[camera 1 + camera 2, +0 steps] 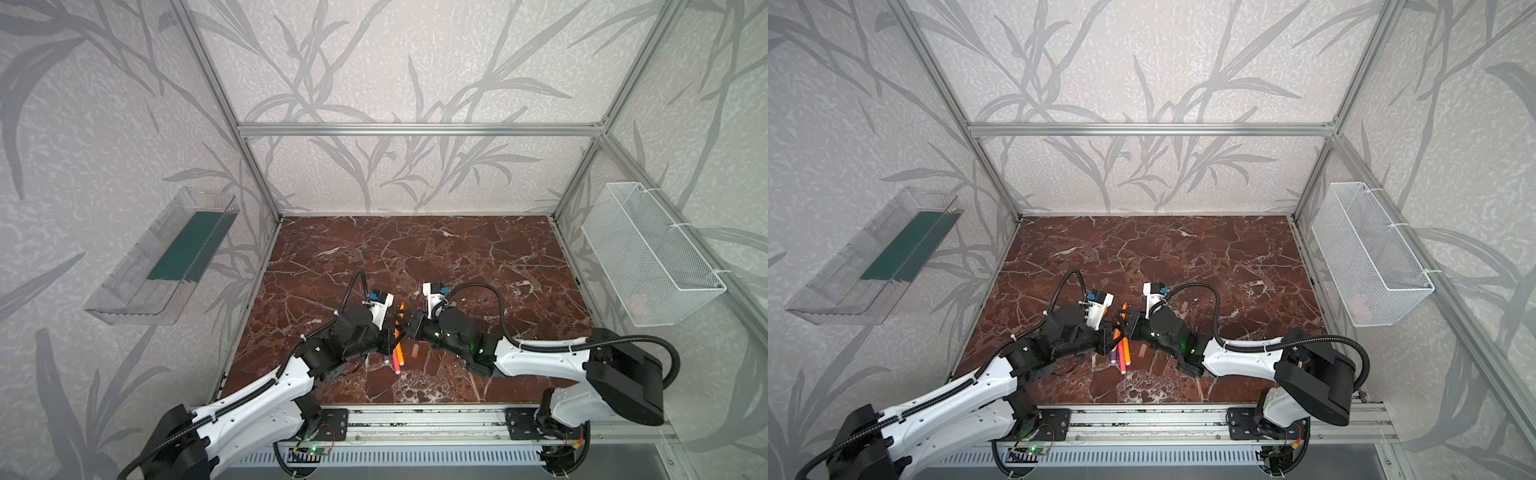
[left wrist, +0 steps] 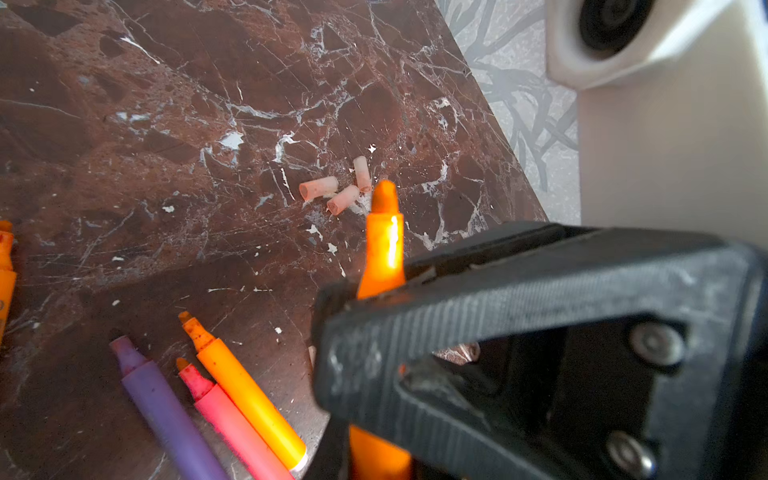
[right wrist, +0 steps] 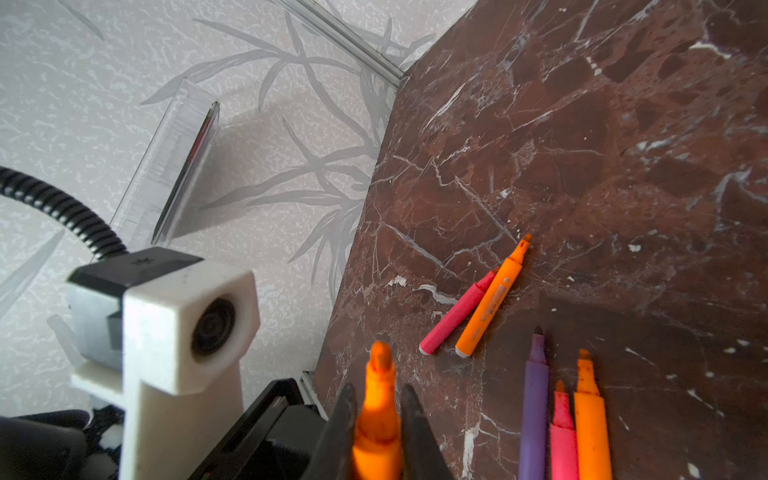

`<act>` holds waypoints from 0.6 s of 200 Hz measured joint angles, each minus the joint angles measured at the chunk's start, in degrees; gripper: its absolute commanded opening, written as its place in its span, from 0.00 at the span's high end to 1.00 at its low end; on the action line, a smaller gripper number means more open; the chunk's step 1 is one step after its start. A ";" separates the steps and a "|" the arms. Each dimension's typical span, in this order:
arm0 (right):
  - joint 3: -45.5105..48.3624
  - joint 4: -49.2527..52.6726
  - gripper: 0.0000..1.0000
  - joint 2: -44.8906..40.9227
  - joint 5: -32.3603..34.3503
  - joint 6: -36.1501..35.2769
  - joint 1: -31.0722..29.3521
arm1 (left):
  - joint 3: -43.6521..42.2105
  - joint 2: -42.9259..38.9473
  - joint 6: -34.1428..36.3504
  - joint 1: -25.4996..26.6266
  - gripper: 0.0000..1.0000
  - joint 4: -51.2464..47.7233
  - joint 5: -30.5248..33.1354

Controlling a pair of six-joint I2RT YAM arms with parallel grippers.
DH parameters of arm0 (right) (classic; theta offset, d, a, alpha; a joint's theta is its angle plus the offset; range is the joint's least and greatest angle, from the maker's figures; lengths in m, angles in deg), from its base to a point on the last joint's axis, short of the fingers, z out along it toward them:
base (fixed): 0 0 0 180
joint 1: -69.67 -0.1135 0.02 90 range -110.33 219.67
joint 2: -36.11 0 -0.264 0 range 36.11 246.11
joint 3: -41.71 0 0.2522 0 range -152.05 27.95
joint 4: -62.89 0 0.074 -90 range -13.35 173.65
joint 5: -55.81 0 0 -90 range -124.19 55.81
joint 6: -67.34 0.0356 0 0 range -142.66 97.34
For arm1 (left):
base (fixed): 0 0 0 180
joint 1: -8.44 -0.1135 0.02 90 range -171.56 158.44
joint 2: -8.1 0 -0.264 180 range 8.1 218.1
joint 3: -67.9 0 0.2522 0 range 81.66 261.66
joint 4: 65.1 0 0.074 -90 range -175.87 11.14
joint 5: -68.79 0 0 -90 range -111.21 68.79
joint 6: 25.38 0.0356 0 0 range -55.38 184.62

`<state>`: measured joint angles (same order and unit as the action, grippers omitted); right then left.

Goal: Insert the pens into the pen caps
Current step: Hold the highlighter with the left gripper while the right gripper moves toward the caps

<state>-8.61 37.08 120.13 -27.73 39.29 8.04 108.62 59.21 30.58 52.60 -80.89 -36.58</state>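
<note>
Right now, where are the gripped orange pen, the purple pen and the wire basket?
gripped orange pen (image 2: 384, 245): left wrist view, on the barrel below its tip.
purple pen (image 3: 535, 399): right wrist view, middle of the barrel.
wire basket (image 1: 656, 257): a top view, on its mesh wall.

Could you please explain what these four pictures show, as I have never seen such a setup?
Two robot arms, the left arm and the right arm, meet over a marble table. Two pictures look down from two overhead cameras; the other two come from cameras on the wrists. The right arm's fingers clamp an orange pen, its tip uncapped. The left arm's fingers are shut beside it; whether they grip it too is hidden. Five more pens lie loose, orange, pink and purple, and three pale caps lie in a cluster.
</note>
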 measured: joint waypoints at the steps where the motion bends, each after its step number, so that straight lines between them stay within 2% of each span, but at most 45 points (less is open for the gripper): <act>1: 0.02 0.02 0.99 0.00 0.04 0.02 0.00 | -0.02 0.00 0.00 0.00 0.93 0.02 0.00; 17: 0.04 0.28 0.84 -0.07 0.50 0.13 -0.15 | -0.13 0.00 0.00 0.00 0.99 0.13 0.11; 19: 0.04 0.33 0.79 -0.07 0.55 0.13 -0.17 | -0.13 0.00 0.00 0.00 1.00 0.13 0.11; 30: 0.04 0.76 0.63 -0.33 0.76 -0.22 -0.22 | -0.15 -0.02 0.00 0.00 1.00 0.15 0.28; 48: 0.46 3.80 0.46 -2.60 2.12 -1.57 -0.26 | -0.46 -0.37 -0.15 0.11 1.00 0.13 2.08; 82: 2.60 18.71 0.35 -17.53 9.86 -7.02 -0.24 | -4.61 -4.79 -1.49 0.09 1.00 -2.45 9.53; 102: 2.69 28.33 0.34 -27.52 15.89 -10.91 -0.20 | -5.77 -7.37 -2.69 0.09 1.00 -6.36 14.67; 120: 2.67 35.32 0.34 -33.03 19.96 -14.38 0.24 | -6.47 -8.96 -3.78 0.02 1.00 -7.74 17.53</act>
<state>-5.94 72.40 87.11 -7.77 24.91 8.28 102.15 50.25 26.79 52.63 -88.62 -19.05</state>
